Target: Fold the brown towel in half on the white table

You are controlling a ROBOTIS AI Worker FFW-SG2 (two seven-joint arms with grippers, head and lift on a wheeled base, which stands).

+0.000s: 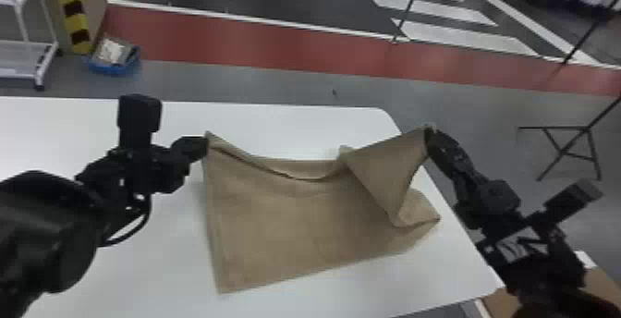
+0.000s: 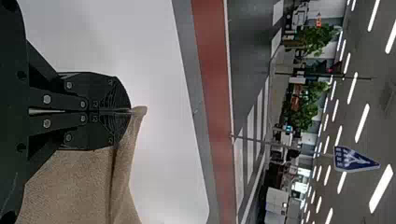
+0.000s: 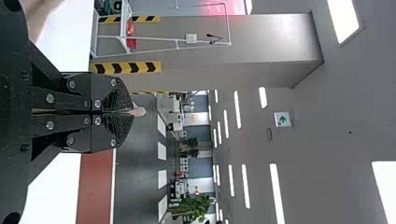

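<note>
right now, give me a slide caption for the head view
Both arms' jaws pinch corners of the brown towel, its middle sagging between them over the white table.

Black jaws tight on a small tip of brown towel (image 3: 138,112), white table (image 3: 71,43) behind

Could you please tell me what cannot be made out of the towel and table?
- Head view: white table beneath the brown towel, hidden by it.
- Head view: the table's left end, cut off by the edge.
- Wrist views: cloth inside the jaws of left gripper and right gripper, covered by them.
</note>
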